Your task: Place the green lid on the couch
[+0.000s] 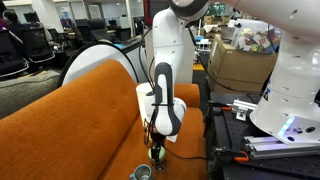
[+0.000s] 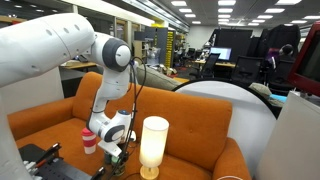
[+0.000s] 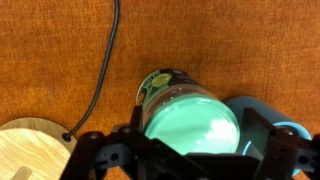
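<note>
Gripper (image 3: pixel 195 150) jaws are open above the green lid (image 3: pixel 192 118). A grey-teal cup (image 3: pixel 268 112) sits at three o'clock, contents unseen, on the orange couch (image 3: pixel 60 60) in an office.

Open-plan office: ceiling strip lights (image 2: pixel 226 12), black office chairs (image 1: pixel 18 52) far behind the gripper (image 1: pixel 156 152); 1 cardboard box (image 1: pixel 240 66) alongside.

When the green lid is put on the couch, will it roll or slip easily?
The green lid looks smooth and glossy, so it may slip in the fingers. Being round, it could roll if set on edge; laid flat on the fabric couch, it should probably lie steady.
</note>
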Robot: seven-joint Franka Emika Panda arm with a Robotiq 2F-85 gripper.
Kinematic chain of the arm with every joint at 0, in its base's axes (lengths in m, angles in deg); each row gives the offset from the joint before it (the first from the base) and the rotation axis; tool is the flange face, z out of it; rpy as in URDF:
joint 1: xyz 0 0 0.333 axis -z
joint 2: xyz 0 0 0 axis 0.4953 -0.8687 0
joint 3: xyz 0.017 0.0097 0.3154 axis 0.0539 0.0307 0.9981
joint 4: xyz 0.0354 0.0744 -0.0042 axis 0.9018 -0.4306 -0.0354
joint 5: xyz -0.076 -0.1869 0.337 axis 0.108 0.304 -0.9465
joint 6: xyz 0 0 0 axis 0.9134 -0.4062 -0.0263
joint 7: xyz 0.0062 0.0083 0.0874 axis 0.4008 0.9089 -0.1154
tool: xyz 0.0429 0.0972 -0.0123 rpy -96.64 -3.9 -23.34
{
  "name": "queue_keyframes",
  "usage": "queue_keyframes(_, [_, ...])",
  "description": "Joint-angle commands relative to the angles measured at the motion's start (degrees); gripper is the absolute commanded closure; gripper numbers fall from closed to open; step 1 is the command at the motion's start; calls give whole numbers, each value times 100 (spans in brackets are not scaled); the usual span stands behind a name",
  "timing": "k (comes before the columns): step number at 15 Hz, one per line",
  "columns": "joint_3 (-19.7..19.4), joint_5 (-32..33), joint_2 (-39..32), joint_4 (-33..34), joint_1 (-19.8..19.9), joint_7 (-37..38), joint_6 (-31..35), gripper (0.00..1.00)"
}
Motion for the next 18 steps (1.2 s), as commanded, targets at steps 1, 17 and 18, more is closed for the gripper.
queue_keyframes(1, [25, 64, -159, 246, 26, 53, -149, 0])
queue_keyframes(17, [3, 92, -15, 30, 60, 18, 137, 32])
queue_keyframes(18, [-3, 96, 12, -20, 58, 17, 172, 32])
